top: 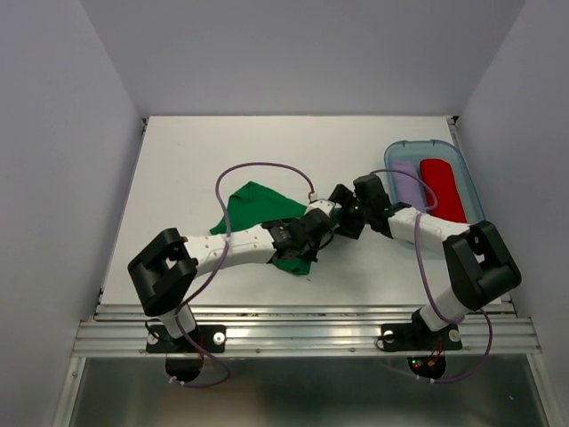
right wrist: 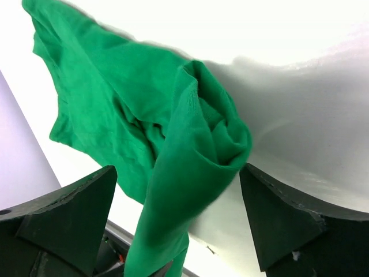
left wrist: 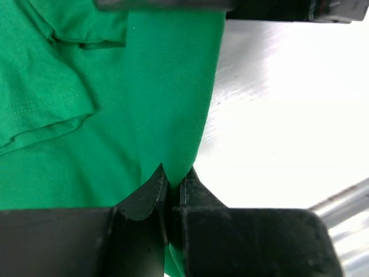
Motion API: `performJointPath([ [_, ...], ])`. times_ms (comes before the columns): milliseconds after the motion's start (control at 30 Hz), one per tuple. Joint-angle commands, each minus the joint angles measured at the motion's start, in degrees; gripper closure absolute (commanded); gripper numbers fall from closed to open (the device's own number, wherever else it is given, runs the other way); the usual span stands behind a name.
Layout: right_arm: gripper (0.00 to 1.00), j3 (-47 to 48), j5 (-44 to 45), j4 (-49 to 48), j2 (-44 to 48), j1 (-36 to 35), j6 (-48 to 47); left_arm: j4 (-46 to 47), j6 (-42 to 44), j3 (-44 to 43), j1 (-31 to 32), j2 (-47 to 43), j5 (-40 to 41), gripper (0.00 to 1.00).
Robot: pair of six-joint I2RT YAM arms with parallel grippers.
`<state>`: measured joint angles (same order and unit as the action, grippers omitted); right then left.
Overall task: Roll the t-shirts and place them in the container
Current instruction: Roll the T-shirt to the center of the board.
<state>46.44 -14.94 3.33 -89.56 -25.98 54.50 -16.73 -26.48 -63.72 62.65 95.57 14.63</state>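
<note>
T-shirt: one, plain bright green, thin soft fabric, stitched sleeve hem showing. Crumpled, with one edge gathered into a loose twisted fold. Lies on the white table, left of centre. Left gripper: fingers pressed together, pinching the fabric's edge. Right gripper: fingers spread wide, the fold between them.

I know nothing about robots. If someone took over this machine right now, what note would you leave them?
Left gripper: shut on an edge of the green t-shirt.
Right gripper: open, fingers either side of the shirt's bunched, partly rolled end.
The shirt lies between the arms, mostly unrolled.
Done: a red roll and a lavender roll sit in the bin.
Left: finish rolling the green shirt, then probably bin it too.
</note>
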Motion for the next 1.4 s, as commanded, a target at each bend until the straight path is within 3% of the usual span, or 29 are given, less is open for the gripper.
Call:
performJointPath([
  [0,0.06,3.92,5.09,4.31,3.68,-0.04,-1.59,10.03,0.55,5.35,-3.49,-5.65,-13.21,1.00],
  [433,0.02,9.72,10.89,11.17,10.98,2.33,-4.57,27.62,-6.56,19.59,-14.22,-11.10,-38.34,1.00],
  [633,0.02,9.82,10.28,11.96,11.60,2.33,-5.54,36.94,-12.00,25.56,-18.35,-11.46,-45.30,1.00],
  [867,0.04,9.11,6.77,11.87,11.42,2.33,-7.39,40.55,-13.86,29.00,-22.13,-10.41,-49.61,1.00],
  [1067,0.23,5.43,3.08,8.98,12.39,2.33,-7.48,40.90,-13.34,29.71,-24.16,-8.39,-51.28,1.00],
  [1300,0.69,2.35,1.31,6.42,11.16,0.32,-6.69,41.96,-13.16,29.89,-25.21,-5.48,-52.95,1.00],
  [1367,0.78,1.73,1.32,6.07,10.81,-0.38,-6.34,41.96,-12.98,29.97,-25.82,-5.39,-53.13,1.00],
])
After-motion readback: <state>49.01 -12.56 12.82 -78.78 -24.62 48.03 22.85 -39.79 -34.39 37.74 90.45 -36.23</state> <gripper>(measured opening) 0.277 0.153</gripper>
